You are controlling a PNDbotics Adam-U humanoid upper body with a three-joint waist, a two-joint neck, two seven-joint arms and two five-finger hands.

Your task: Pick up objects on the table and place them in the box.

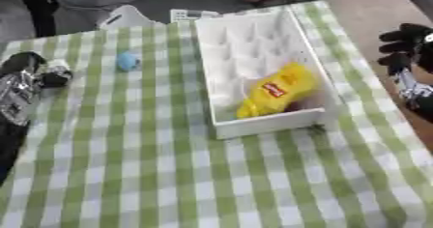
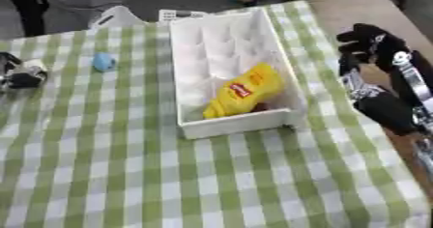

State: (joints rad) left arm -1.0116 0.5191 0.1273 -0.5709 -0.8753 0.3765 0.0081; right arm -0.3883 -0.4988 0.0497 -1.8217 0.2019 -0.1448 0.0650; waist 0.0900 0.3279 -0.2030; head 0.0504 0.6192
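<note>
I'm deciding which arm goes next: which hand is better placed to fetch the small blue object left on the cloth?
Probably the left. The blue object lies left of the white box, near the left hand. The right hand is off to the box's right side and would have to reach across it.

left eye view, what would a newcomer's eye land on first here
The yellow packet with a red label stands out most, lying in the near end of the white box on the green-and-white checked tablecloth. Next comes the small light-blue object alone on the cloth to the box's left. The black left robot hand shows at the left edge, and the right robot hand is beside the box's right, fingers spread.
</note>
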